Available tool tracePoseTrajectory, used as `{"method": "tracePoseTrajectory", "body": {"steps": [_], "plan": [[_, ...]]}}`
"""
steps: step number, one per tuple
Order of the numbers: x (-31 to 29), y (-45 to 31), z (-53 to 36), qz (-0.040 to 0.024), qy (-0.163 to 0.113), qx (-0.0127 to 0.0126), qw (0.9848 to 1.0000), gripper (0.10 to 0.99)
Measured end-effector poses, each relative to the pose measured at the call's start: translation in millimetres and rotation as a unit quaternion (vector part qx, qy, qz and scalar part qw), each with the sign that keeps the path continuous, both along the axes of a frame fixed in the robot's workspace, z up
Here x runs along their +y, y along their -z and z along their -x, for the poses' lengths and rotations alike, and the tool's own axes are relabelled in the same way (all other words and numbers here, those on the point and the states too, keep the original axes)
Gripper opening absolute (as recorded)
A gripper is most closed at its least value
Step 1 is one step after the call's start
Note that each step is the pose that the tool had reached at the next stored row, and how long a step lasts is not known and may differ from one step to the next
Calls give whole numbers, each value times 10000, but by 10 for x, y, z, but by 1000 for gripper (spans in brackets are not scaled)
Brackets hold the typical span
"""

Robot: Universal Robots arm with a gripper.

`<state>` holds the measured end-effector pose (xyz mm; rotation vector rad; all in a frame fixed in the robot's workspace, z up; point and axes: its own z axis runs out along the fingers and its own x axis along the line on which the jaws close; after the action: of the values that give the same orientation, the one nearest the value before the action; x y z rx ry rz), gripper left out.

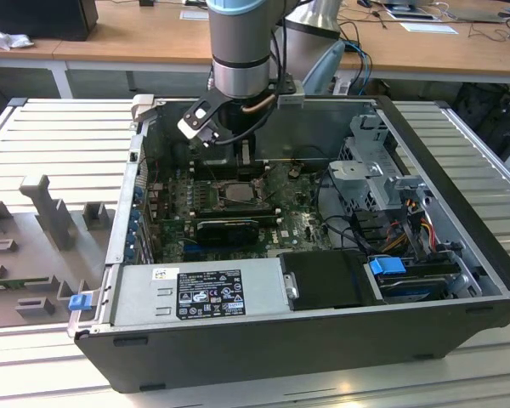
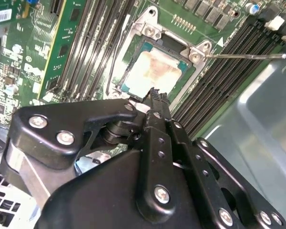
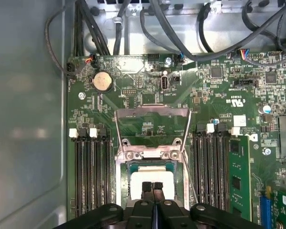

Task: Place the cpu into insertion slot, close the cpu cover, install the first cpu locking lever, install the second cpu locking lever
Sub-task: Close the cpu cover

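I see the end effector (image 3: 151,186) pinched together on nothing, just above the cpu (image 2: 155,71) lying in the insertion slot (image 3: 152,163); the cpu cover (image 3: 152,111) stands open.

A robotics lab: wooden desks (image 1: 153,38) with cables (image 1: 365,64) along the frame's top, an open PC case (image 1: 323,340) on a slatted bench (image 1: 59,127).

Exterior view high; both wrist views seemingly close over insertion slot (image 2: 148,46) (image 3: 152,164)
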<state>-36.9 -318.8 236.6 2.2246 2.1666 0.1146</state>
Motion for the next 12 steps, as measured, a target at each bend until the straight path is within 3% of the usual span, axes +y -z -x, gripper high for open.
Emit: {"method": "tracePoseTrajectory", "body": {"steps": [12], "plan": [[0, -56, -30, -1, 0, -1, 10000, 106]]}}
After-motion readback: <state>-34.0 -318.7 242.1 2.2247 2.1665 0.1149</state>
